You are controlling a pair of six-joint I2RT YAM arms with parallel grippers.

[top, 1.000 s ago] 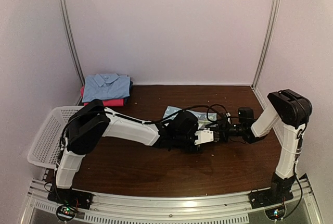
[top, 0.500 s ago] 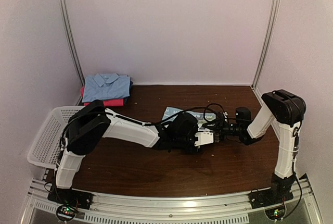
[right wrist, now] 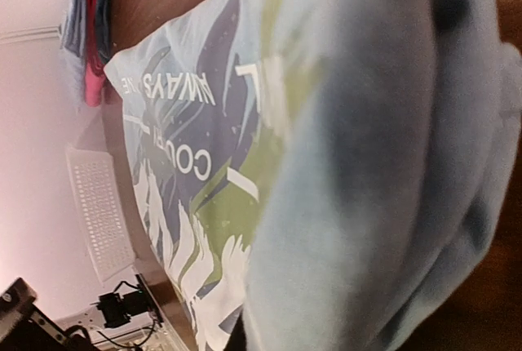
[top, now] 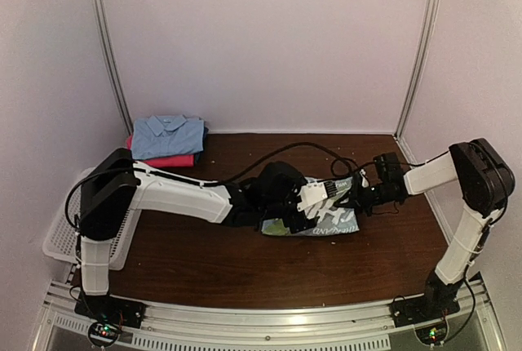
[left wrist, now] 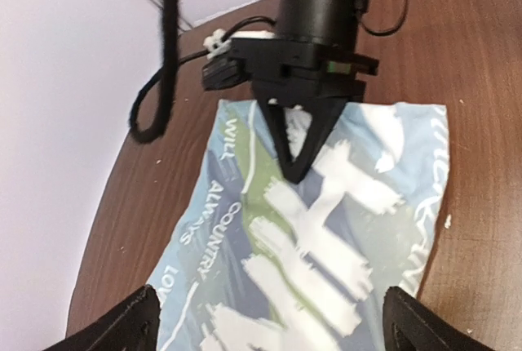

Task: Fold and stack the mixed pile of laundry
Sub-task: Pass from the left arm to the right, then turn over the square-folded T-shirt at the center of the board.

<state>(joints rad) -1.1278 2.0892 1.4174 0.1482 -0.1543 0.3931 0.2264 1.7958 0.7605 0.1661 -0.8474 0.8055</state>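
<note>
A light blue garment [top: 314, 224] with white, green and dark blue print lies spread on the brown table; it shows as the printed garment [left wrist: 326, 228] in the left wrist view and fills the right wrist view as the printed garment [right wrist: 212, 147]. My left gripper [left wrist: 273, 326] hovers over it, wide open, one black fingertip [left wrist: 122, 326] on each side and nothing between. My right gripper [left wrist: 298, 163] points at the cloth from the far side, its fingers shut to a point on a fold. Bunched cloth hides the right fingers in their own view.
A folded light blue collared shirt [top: 167, 135] lies on a magenta cloth [top: 167, 160] at the back left corner. A white perforated basket [top: 61, 228] stands at the left edge. Black cables [top: 310, 155] loop over the table behind the grippers.
My left gripper has opened and let go of the garment, which now lies spread out nearer the front. My right gripper has closed, and it has shifted slightly at the same height.
</note>
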